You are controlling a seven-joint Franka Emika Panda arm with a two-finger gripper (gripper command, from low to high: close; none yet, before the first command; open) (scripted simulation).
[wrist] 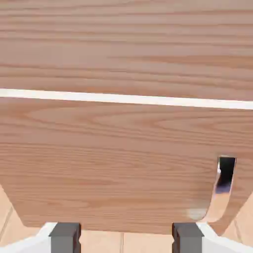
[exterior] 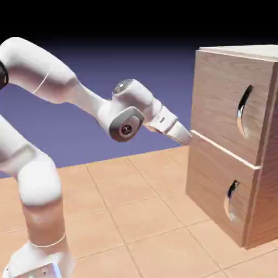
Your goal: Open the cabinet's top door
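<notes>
The light-brown wood-grain cabinet stands at the exterior view's right. Its top door carries a curved metal handle. The lower panel has a matching handle. My gripper is out in front of the cabinet's face, about midway across it, level with the pale seam between the two panels and well left of both handles. In the hand view the top door fills the upper part and the lower panel with its handle lies below. The gripper is open, with nothing between its fingertips.
An orange-tan tiled floor spreads from under the arm to the foot of the cabinet. The white arm arches in from the exterior view's left. Behind is a plain blue-violet backdrop.
</notes>
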